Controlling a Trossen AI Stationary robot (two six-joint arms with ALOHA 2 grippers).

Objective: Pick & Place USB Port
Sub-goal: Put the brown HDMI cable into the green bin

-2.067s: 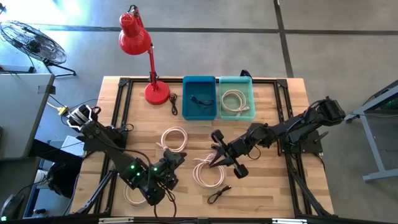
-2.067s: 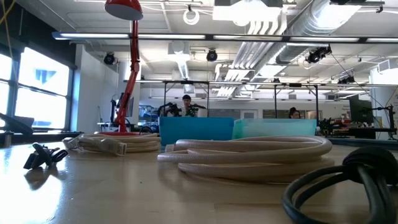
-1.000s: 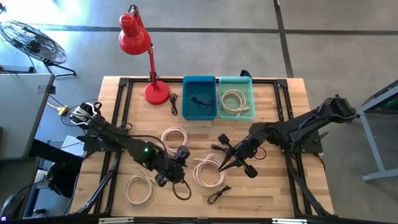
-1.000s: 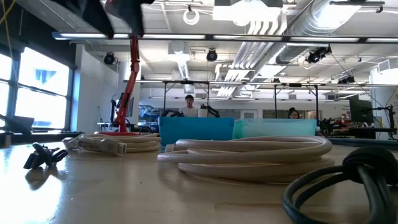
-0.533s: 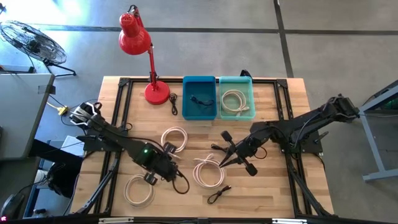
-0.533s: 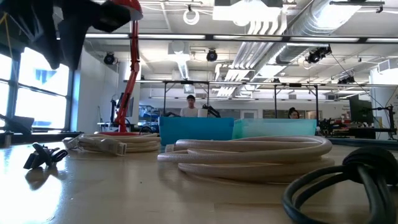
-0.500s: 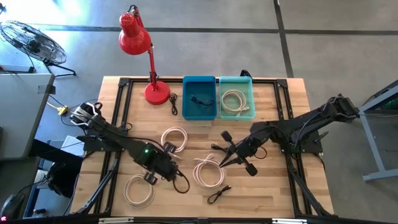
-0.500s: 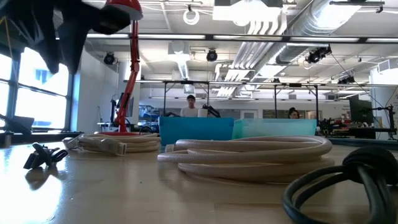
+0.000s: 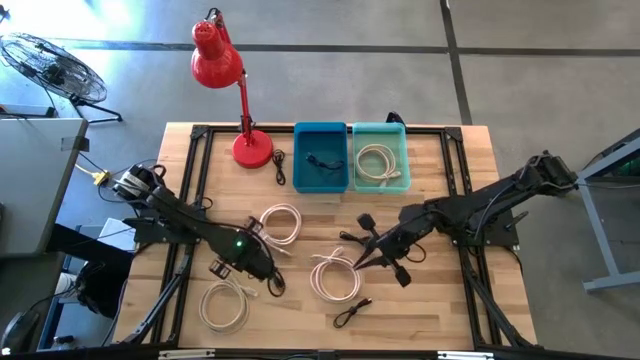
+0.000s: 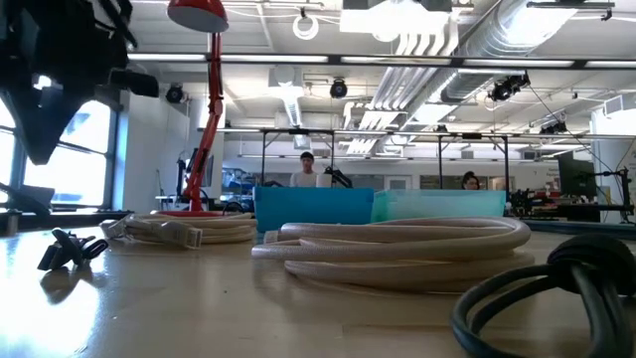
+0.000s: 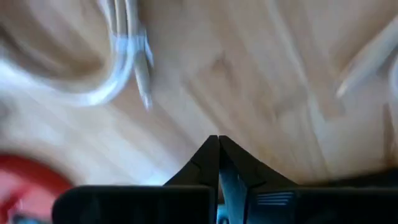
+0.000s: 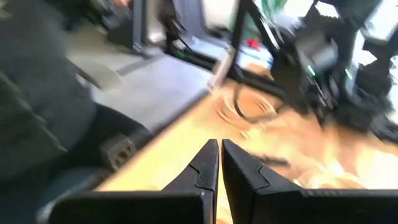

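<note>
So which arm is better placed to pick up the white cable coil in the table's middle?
Probably the right: the right gripper hangs at that white coil's edge. The left gripper sits farther off.

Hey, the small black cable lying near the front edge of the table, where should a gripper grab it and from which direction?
Judging by its pose, take the small black cable across its bunched middle, coming straight down from above. It lies flat and alone on the table, clear of the white coil, so fingers can straddle it.

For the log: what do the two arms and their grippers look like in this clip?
Both arms are dark, jointed links. The left arm carries a small green light near its wrist. The left gripper and right gripper each end in two black, wedge-shaped fingers tapering to points.
</note>
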